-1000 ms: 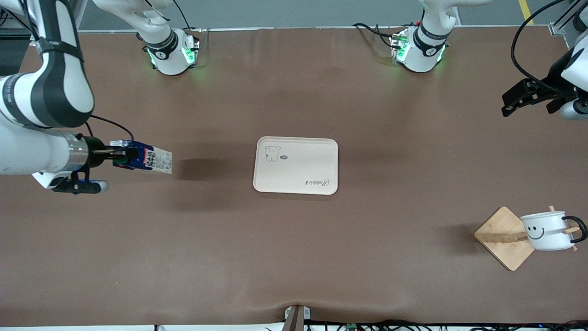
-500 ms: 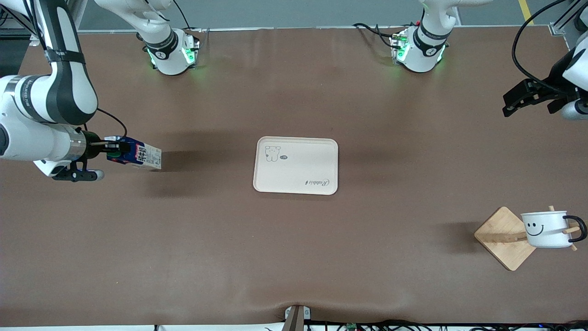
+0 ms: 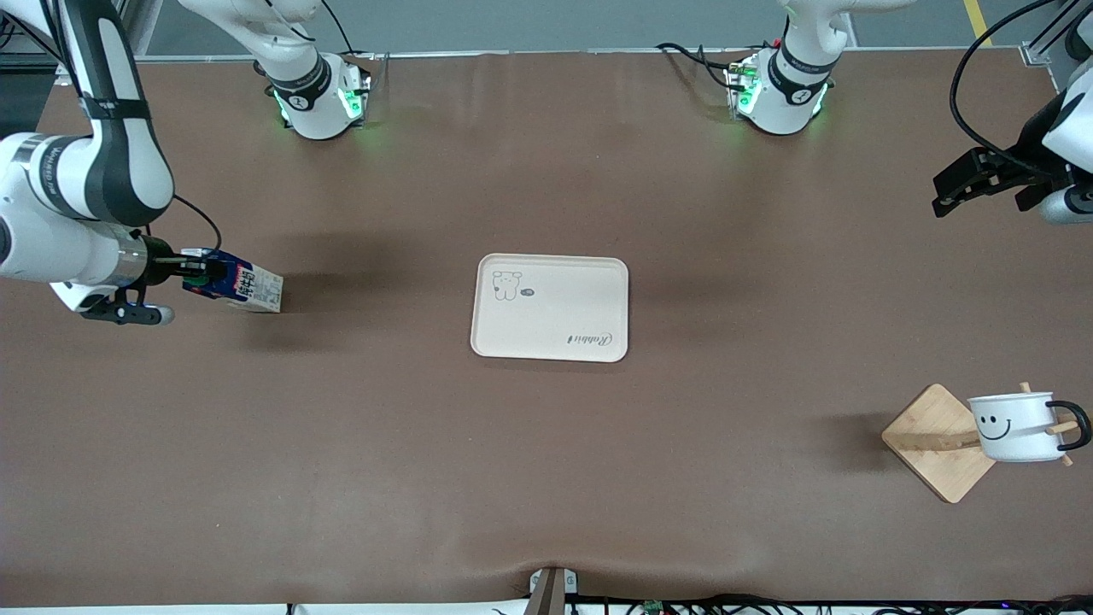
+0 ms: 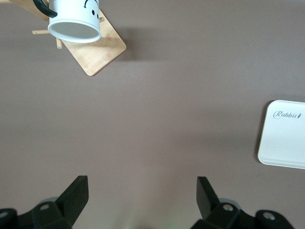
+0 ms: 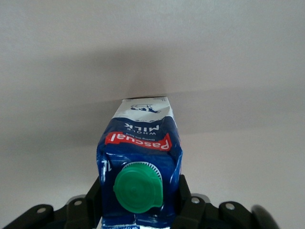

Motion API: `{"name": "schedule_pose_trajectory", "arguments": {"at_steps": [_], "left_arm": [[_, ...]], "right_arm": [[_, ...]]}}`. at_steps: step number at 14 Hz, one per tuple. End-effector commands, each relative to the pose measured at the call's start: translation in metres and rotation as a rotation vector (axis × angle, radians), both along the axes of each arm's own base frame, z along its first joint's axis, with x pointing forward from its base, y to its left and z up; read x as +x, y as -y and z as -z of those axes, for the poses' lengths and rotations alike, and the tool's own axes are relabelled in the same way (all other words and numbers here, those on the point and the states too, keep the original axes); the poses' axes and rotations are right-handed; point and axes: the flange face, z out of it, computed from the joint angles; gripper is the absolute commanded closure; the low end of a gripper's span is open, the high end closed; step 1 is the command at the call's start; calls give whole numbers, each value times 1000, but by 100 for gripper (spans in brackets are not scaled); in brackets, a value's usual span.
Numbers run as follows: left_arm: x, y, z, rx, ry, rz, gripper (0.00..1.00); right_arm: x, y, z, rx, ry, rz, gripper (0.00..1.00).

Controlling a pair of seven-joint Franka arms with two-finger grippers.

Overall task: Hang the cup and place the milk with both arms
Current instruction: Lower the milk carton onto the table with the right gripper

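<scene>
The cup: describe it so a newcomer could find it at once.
Start at the brown table's left-arm end, at the wooden rack nearer the front camera than the tray. The cup hangs there: white, black handle, the only thing with a smiley face.

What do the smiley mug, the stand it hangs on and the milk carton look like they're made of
The mug looks like white enamelled metal: glossy, thin-walled, with a black rim line, though glazed ceramic is possible. The stand appears to be light bamboo or wood, matte with visible grain. The milk carton looks like coated printed paperboard with creased folds, and its green cap seems plastic with a ribbed edge.
</scene>
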Motion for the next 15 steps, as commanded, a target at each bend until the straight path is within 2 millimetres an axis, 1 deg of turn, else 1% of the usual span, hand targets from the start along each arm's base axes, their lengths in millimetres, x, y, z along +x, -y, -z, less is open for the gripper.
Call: {"name": "schedule_pose_trajectory", "arguments": {"at_steps": [1, 4, 5, 6, 7, 8, 9, 10, 15], "left_arm": [[-10, 0, -5, -1, 16, 10, 0], [-10, 0, -5, -1, 16, 10, 0], [-10, -1, -5, -1, 16, 8, 0], [-10, -1, -5, -1, 16, 8, 0], [-10, 0, -5, -1, 16, 10, 0], [-11, -1, -5, -1, 17, 8, 0], [-11, 0, -6, -1, 19, 10, 0], [-12, -1, -7, -1, 20, 7, 0], [-13, -2, -7, -2, 19, 7, 0]], "right_arm": [[-14, 0, 0, -11, 17, -18, 100], [-15, 0, 1, -11, 12, -16, 100], [-15, 0, 2, -11, 11, -15, 90], [-15, 3, 4, -10, 8, -9, 68], [-15, 4, 3, -11, 12, -7, 36], [-15, 4, 4, -10, 11, -6, 20], [-15, 4, 4, -9, 11, -8, 6], [-14, 4, 3, -9, 12, -8, 0], [-14, 3, 3, -8, 9, -8, 0]]}}
